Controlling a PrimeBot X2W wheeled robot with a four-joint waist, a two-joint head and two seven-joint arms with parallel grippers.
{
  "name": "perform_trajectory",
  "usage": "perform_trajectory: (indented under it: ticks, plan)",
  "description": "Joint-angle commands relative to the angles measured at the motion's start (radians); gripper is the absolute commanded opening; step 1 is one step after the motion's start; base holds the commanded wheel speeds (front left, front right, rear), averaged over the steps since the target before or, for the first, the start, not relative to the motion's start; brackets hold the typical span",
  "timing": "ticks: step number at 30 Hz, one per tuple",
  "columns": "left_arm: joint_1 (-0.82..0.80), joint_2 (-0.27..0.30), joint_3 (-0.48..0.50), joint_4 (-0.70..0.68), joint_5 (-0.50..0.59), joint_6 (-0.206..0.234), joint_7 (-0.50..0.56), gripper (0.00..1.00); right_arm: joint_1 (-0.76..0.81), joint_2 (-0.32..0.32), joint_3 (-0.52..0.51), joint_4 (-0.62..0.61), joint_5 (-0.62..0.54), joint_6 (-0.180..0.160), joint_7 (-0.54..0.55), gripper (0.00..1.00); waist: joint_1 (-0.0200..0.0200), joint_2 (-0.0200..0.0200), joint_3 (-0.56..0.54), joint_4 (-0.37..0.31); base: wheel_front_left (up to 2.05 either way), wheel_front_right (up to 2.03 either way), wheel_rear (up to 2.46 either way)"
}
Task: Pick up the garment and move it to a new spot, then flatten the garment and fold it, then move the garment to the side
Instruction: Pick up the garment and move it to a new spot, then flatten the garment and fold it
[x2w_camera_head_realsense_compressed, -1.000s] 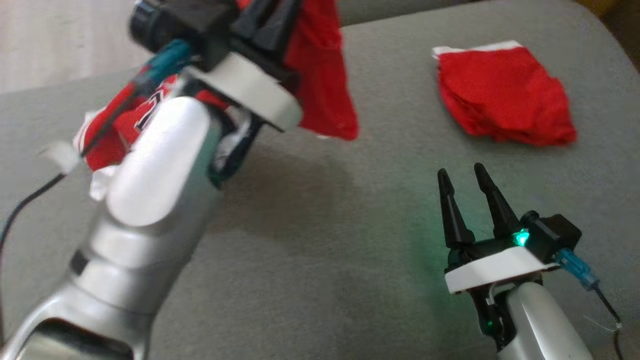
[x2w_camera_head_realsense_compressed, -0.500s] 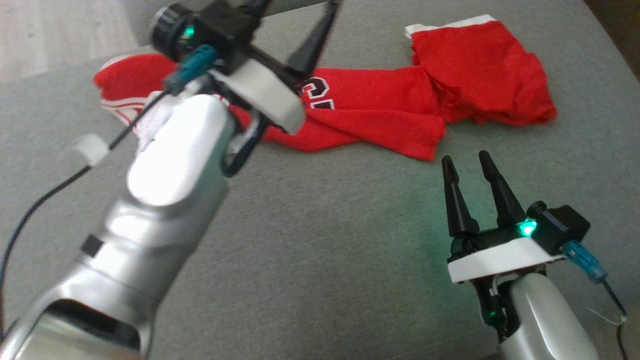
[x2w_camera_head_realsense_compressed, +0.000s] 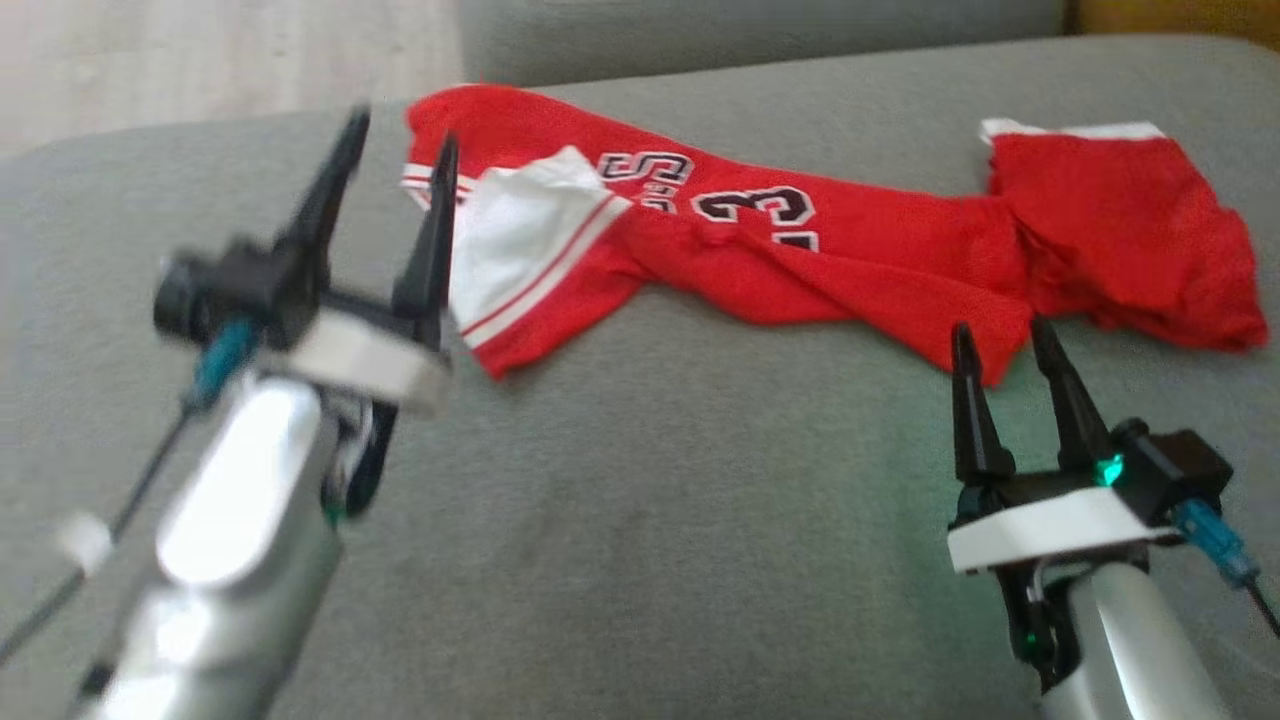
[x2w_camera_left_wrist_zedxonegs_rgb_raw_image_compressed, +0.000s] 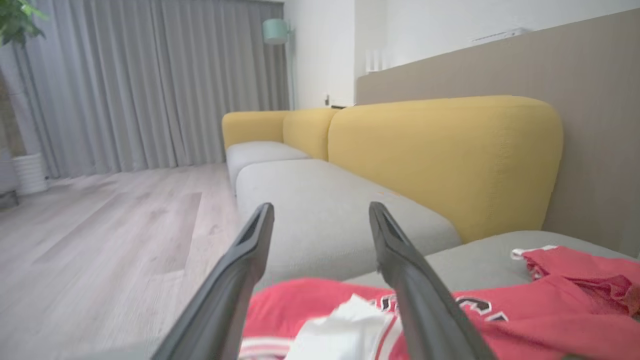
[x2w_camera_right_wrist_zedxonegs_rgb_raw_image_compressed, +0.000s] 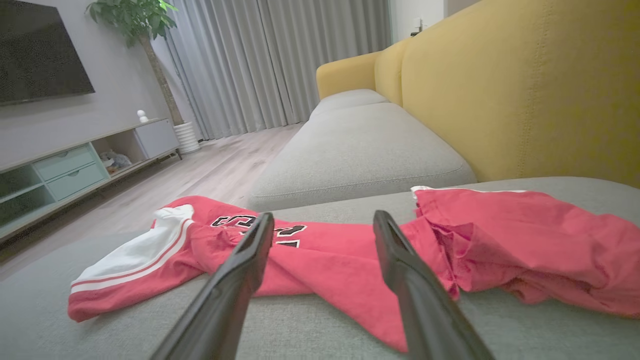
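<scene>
Head view: the red jersey (x2w_camera_head_realsense_compressed: 800, 250) lay along the far part of the grey sofa seat (x2w_camera_head_realsense_compressed: 650, 520). It was stretched sideways but rumpled. One white-trimmed end was turned over at the robot's left. The other end touched a second red piece (x2w_camera_head_realsense_compressed: 1130, 230) at the right.

The left hand (x2w_camera_head_realsense_compressed: 400, 135) stood raised just beside the white end, fingers spread wide, nothing between them. The right hand (x2w_camera_head_realsense_compressed: 1001, 330) sat low on the near side, fingers also apart and empty, tips near the jersey's lower hem.

Right wrist view: folds and a doubled-over flap ran across the jersey's middle.

Judgement: pick-up and move to a new spot looked done, since the garment rested on the seat free of both hands. Flattening was not yet done. Folding and the shift to the side were both left.
</scene>
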Motion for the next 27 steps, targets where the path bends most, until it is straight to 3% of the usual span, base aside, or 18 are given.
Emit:
perform_trajectory:
  ticks: [1,9,16,22,27]
  plan:
    - [0.048,0.037,0.052,-0.06,-0.018,0.024,-0.016,1.0,0.01,-0.002,0.013,-0.029,-0.014,-0.001,-0.011,1.0,0.0,0.0,-0.038,0.055,0.0,0.0,0.0]
    - [0.293,0.018,0.077,-0.142,-0.06,0.08,-0.031,1.0,0.037,-0.002,0.013,-0.027,-0.023,-0.001,-0.011,1.0,0.0,0.0,-0.051,0.089,0.0,0.0,0.0]
    - [0.272,0.032,0.073,-0.146,-0.035,0.092,-0.008,1.0,0.018,-0.002,0.031,-0.034,-0.029,-0.001,-0.011,1.0,0.0,0.0,-0.008,0.059,0.0,0.0,0.0]
    - [0.137,0.043,0.048,-0.073,-0.025,0.052,0.079,1.0,-0.004,-0.002,0.04,-0.046,-0.029,-0.001,-0.011,1.0,0.0,0.0,0.078,0.002,0.0,0.0,0.0]
    - [-0.079,0.065,-0.03,0.097,0.057,-0.018,0.173,1.0,-0.035,-0.002,0.049,-0.062,-0.028,-0.001,-0.011,1.0,0.0,0.0,0.17,-0.067,0.0,0.0,0.0]
